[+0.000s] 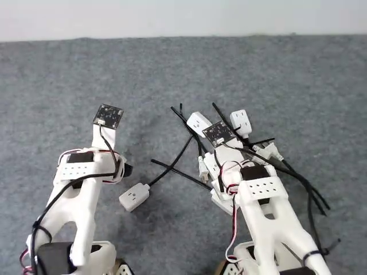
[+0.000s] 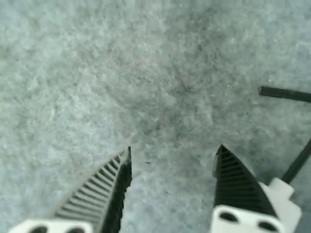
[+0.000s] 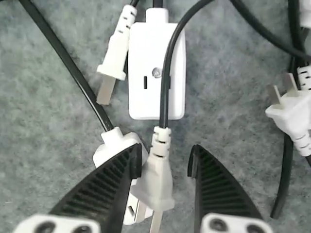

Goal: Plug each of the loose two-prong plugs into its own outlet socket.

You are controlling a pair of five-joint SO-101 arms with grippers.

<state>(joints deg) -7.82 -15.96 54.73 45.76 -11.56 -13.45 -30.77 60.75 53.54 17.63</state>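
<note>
My right tool [image 3: 165,154], jaws apart, straddles a loose 2-prong plug [image 3: 156,189] lying just beside the white outlet socket [image 3: 156,73] so I can clamp its body, while my left tool [image 2: 175,150], also apart, hangs over bare desk [image 2: 146,73] well away from that socket.

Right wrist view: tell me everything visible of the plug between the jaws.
The plug is white, plastic-looking, with a ribbed collar and metal prongs pointing away from the outlet socket. It lies partly over a second white outlet socket, between the jaws of the open right gripper. Its black cord crosses the first socket. A second plug lies beside it.
</note>
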